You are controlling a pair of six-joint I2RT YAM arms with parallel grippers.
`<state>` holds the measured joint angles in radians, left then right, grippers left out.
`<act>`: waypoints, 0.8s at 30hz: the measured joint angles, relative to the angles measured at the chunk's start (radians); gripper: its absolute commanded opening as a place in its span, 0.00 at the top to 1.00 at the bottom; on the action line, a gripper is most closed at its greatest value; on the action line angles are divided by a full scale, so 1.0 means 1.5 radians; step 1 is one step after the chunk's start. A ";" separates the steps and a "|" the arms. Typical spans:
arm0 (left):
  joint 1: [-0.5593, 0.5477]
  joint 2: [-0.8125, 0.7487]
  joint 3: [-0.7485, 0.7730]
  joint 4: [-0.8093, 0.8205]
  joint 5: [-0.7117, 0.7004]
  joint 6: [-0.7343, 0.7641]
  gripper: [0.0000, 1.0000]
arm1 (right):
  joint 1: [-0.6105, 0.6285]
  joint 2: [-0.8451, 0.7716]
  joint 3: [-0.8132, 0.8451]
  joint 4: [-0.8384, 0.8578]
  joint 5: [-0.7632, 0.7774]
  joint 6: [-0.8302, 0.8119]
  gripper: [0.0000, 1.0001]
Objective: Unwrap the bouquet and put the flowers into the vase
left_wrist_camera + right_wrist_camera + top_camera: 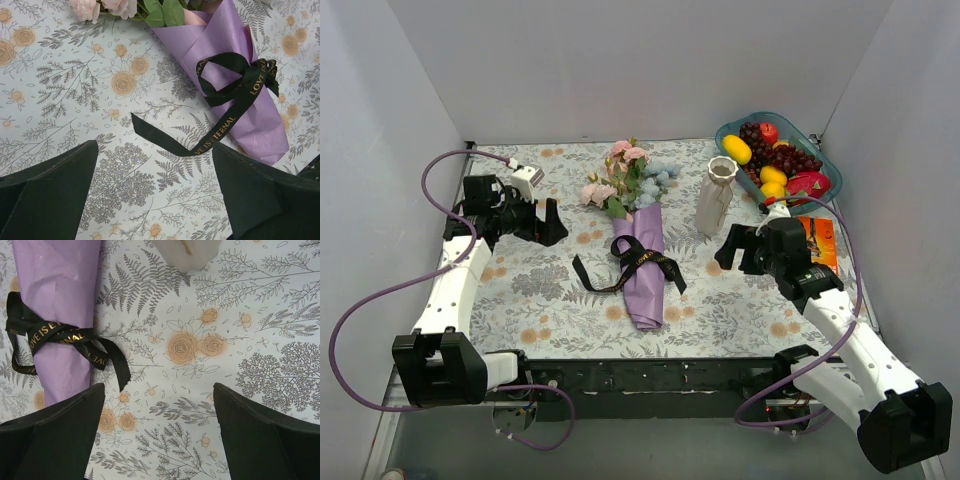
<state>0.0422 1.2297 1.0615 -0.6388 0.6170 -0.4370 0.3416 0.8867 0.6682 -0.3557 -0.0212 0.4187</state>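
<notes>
The bouquet (643, 262) lies in the middle of the floral tablecloth, wrapped in lilac paper (235, 75) (55, 320) and tied with a black ribbon (638, 266) (227, 100) (65, 337) with gold lettering. Its flowers (625, 182), pink and pale blue, point to the far side. The white ribbed vase (715, 195) (189, 252) stands upright to the bouquet's right. My left gripper (548, 222) (155, 175) hovers open to the left of the bouquet, holding nothing. On the other side, below the vase, my right gripper (730, 247) (159, 415) is open and empty too.
A teal bowl (823, 160) of colourful fruit sits at the far right corner. An orange packet (820, 240) lies by the right arm. Grey walls enclose the table on three sides. Purple cables loop beside both arms.
</notes>
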 measured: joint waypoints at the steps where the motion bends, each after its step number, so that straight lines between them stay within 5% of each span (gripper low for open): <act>1: -0.002 0.000 0.000 -0.003 0.003 0.006 0.02 | 0.000 0.003 -0.004 0.006 0.000 -0.002 0.04; 5: -0.037 0.001 -0.003 -0.009 0.009 0.034 0.02 | 0.000 0.005 -0.035 0.026 0.005 -0.010 0.05; 12: -0.215 0.033 -0.045 -0.008 0.001 0.085 0.02 | 0.007 0.030 -0.073 0.055 0.031 -0.035 0.09; 24: -0.320 0.104 -0.111 0.050 -0.053 0.170 0.02 | 0.050 0.040 -0.072 0.093 0.060 -0.058 0.12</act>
<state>-0.4381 1.3861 0.8955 -0.5640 0.5373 -0.1825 0.4160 0.9466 0.5606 -0.2169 0.0685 0.3313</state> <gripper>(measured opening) 0.982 0.890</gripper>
